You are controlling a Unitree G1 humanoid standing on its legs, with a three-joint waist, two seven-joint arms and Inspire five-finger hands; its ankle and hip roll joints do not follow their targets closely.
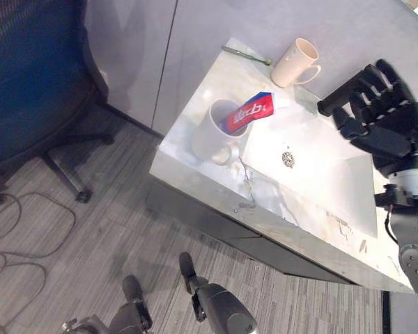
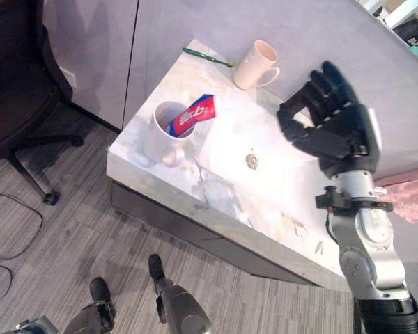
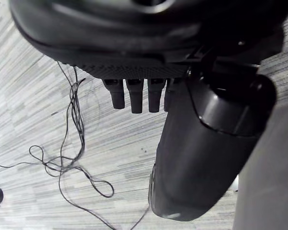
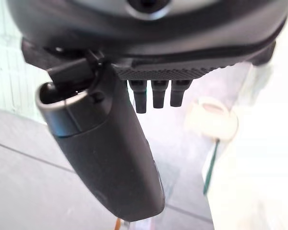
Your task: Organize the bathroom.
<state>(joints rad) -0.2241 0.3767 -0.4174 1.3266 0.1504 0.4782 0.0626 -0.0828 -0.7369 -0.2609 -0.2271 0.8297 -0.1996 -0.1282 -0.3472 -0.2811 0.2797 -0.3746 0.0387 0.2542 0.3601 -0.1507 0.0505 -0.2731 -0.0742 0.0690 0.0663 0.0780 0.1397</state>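
Right hand [image 1: 386, 115] raised, fingers relaxed

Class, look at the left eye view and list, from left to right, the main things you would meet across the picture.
Dark blue office chair → white mug holding a red and blue toothpaste tube → cream mug standing on the pale marble counter → round sink drain → robot's dark right hand, fingers relaxed.
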